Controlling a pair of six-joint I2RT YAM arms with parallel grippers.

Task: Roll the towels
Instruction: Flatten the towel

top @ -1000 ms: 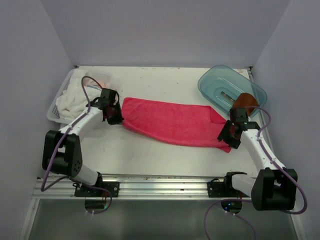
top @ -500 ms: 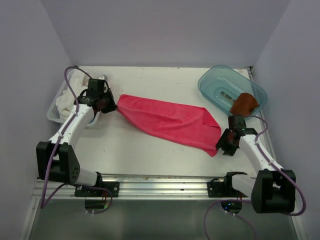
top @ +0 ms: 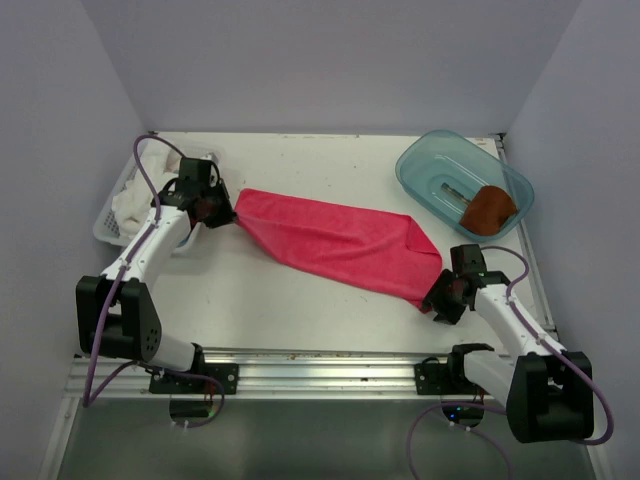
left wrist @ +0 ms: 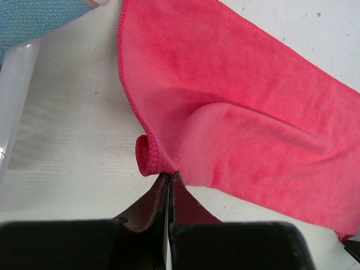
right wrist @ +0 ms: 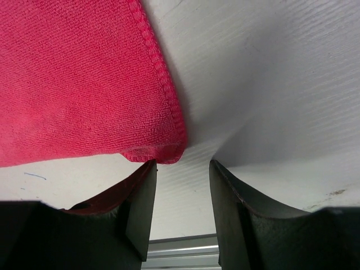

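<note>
The pink-red towel (top: 335, 245) lies stretched across the table from upper left to lower right. My left gripper (top: 222, 213) is shut on its left corner; the left wrist view shows the jaws pinched on the towel (left wrist: 236, 124) at the hem (left wrist: 169, 174). My right gripper (top: 438, 300) is open at the towel's lower right corner; in the right wrist view the corner (right wrist: 163, 153) sits just ahead of the left finger, with the fingers apart and nothing between them. The rust-brown towel (top: 489, 209) lies bunched in the blue tub.
A clear blue tub (top: 430, 170) stands at the back right. A white basket (top: 112, 215) with white cloths stands at the back left; its rim and a blue cloth (left wrist: 34, 17) show in the left wrist view. The metal rail (top: 320, 360) runs along the near edge.
The left gripper lifted the towel's left corner up and back toward the basket, stretching the towel. The right gripper came down by the right corner and moved toward the near edge.
</note>
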